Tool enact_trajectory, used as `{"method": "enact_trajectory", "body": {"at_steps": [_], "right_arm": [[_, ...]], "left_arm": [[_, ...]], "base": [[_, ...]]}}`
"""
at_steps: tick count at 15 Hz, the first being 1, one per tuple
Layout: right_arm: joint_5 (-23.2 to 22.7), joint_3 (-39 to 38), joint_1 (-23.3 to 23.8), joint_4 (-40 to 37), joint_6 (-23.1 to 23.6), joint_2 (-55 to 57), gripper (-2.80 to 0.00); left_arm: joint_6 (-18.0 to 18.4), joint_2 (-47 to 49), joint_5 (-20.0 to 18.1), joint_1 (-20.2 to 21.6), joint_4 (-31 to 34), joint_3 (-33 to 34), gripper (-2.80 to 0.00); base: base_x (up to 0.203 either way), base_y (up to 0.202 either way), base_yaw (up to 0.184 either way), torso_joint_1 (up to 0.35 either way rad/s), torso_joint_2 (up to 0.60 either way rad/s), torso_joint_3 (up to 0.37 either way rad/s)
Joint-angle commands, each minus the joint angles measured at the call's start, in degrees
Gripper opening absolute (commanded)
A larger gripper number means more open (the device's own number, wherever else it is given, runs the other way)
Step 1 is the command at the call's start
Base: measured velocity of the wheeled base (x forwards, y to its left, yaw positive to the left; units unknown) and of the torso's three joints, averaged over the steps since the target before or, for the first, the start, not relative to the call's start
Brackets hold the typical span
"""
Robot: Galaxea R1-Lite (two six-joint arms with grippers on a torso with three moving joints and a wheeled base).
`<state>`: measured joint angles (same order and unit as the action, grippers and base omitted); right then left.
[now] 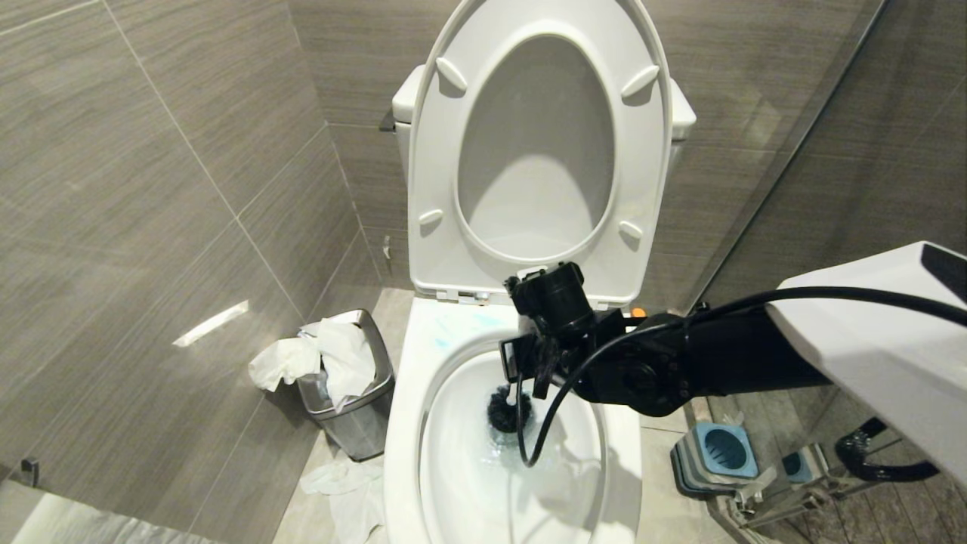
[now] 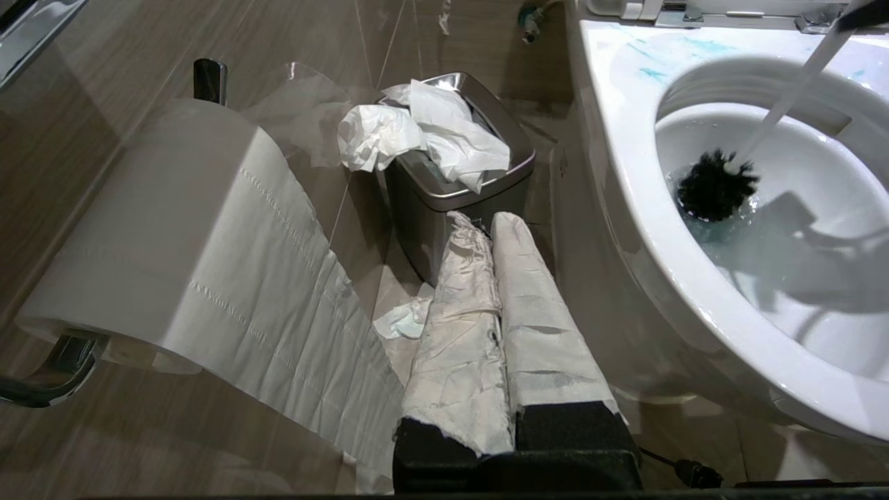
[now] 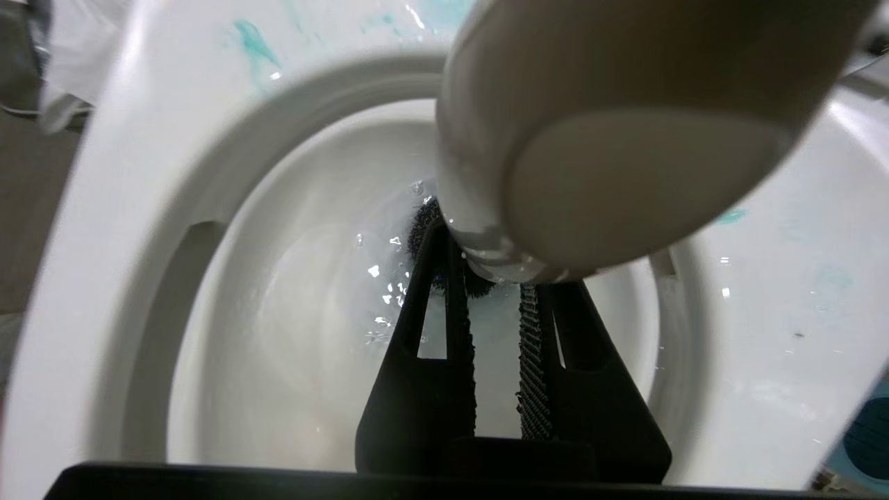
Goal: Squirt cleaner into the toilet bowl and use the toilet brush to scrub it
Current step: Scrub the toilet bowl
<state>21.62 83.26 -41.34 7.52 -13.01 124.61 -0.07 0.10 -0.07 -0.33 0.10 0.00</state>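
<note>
The white toilet bowl (image 1: 404,393) stands open with seat and lid raised. My right gripper (image 1: 530,364) reaches over the rim from the right and is shut on the toilet brush's white handle (image 3: 611,139), which fills the right wrist view above the black fingers (image 3: 538,347). The dark bristle head (image 1: 508,408) sits in the water at the bottom of the bowl (image 2: 625,173), also visible as a black tuft (image 2: 715,186). Turquoise cleaner streaks (image 1: 446,332) smear the back rim (image 3: 250,42). My left gripper (image 2: 486,226), wrapped in paper, hangs shut and empty beside the bowl.
A small steel bin (image 1: 355,400) stuffed with tissue stands left of the toilet, with crumpled paper (image 1: 347,483) on the floor by it. A toilet roll (image 2: 173,229) hangs on the left wall. The blue-grey brush holder (image 1: 718,453) sits on the floor at right, by a glass partition.
</note>
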Motion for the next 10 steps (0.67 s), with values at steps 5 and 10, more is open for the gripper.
{"method": "enact_trajectory", "body": {"at_steps": [5,10], "right_arm": [[-0.6,1.1,0.1,-4.0,-0.5,-2.1,-2.8],[-0.1,7.4,0.1,-3.9,-0.4,8.4,-2.8]], "left_arm": [[0.0,0.1,0.0,0.0,0.0,0.1,-2.8],[0.0,0.1,0.0,0.0,0.0,0.0,-2.8]], "base": [[0.0,0.0,0.0,0.0,0.0,0.0],[0.0,0.0,0.0,0.0,0.0,0.0]]}}
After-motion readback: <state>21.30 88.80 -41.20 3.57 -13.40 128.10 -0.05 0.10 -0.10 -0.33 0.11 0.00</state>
